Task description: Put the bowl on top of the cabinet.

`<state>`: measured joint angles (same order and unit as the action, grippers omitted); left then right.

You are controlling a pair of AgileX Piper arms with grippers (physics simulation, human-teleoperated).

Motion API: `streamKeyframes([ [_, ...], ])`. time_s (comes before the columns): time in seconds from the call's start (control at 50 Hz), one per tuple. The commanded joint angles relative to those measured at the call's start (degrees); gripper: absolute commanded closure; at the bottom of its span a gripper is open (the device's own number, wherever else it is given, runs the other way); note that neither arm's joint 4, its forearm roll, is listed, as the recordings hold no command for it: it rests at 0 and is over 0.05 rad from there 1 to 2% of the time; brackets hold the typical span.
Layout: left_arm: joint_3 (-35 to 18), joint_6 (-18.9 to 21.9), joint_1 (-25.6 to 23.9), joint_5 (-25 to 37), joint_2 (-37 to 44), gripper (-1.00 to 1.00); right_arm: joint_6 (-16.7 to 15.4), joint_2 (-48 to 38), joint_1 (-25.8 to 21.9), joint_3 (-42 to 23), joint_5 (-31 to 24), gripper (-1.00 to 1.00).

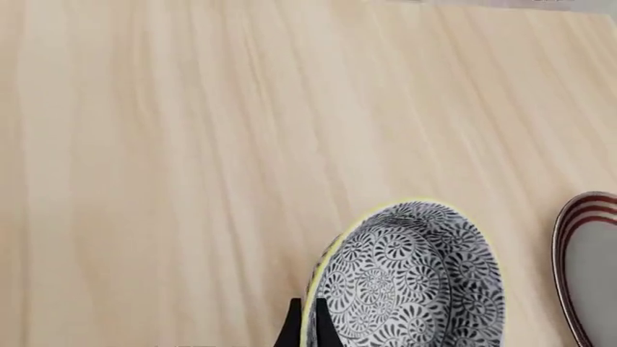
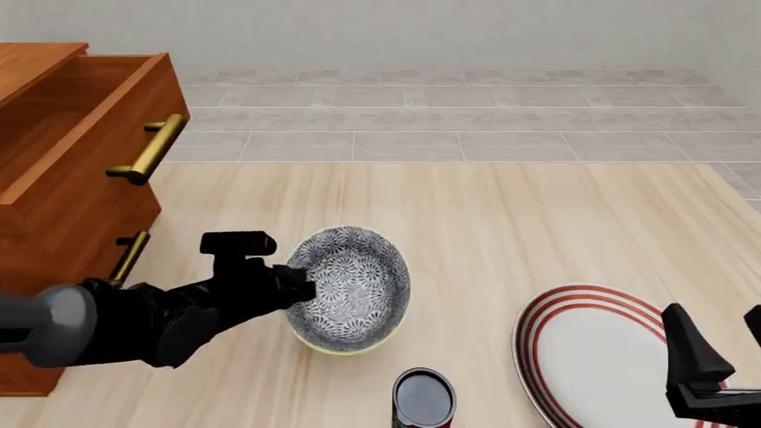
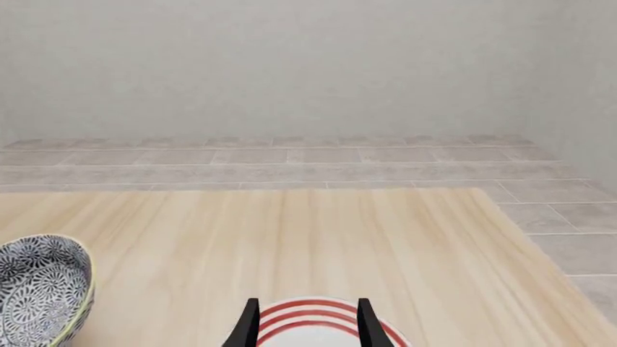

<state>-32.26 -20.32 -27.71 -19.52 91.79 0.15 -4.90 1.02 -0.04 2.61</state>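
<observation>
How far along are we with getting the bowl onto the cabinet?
Done: the left gripper is clamped on the bowl's rim, one finger inside and one outside, and the bowl looks tilted.

In hand: the lift; I cannot tell whether the bowl has fully left the table.

Left: carry it to the cabinet top and release. The right gripper sits open over the plate.

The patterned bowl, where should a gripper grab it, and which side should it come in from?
Grip the bowl by its thin cream rim, one finger inside the wall and one outside. Its deep body looks too wide to span. Come from the cabinet side, where the left gripper already straddles the rim, as the left wrist view shows. The plate and can crowd the other sides.
</observation>
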Motion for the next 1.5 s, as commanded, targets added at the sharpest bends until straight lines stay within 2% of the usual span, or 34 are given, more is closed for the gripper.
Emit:
streamKeyframes([
  [0.02, -0.6, 0.7, 0.0, 2.8, -3.8, 1.00, -0.1, -0.1, 0.0, 0.0, 0.2, -1.00],
  [0.46, -0.8, 1.9, -0.6, 5.1, -7.9, 1.00, -0.5, -0.2, -0.1, 0.0, 0.3, -1.00],
  [0.52, 0.2, -0.9, -2.1, 3.7, -9.6, 1.00, -0.5, -0.4, -0.1, 0.0, 0.6, -1.00],
  [0.54, -0.9, 1.2, -1.8, 5.2, -8.4, 1.00, -0.5, -0.3, -0.1, 0.0, 0.5, -1.00],
  [1.06, -3.5, 1.7, -2.6, 11.4, -16.2, 1.00, -0.6, 0.8, 0.1, 0.0, -0.5, -1.00],
  [1.5, -6.3, 3.0, -2.3, 16.3, -18.5, 1.00, -0.7, 1.1, 0.1, 0.0, -0.8, -1.00],
])
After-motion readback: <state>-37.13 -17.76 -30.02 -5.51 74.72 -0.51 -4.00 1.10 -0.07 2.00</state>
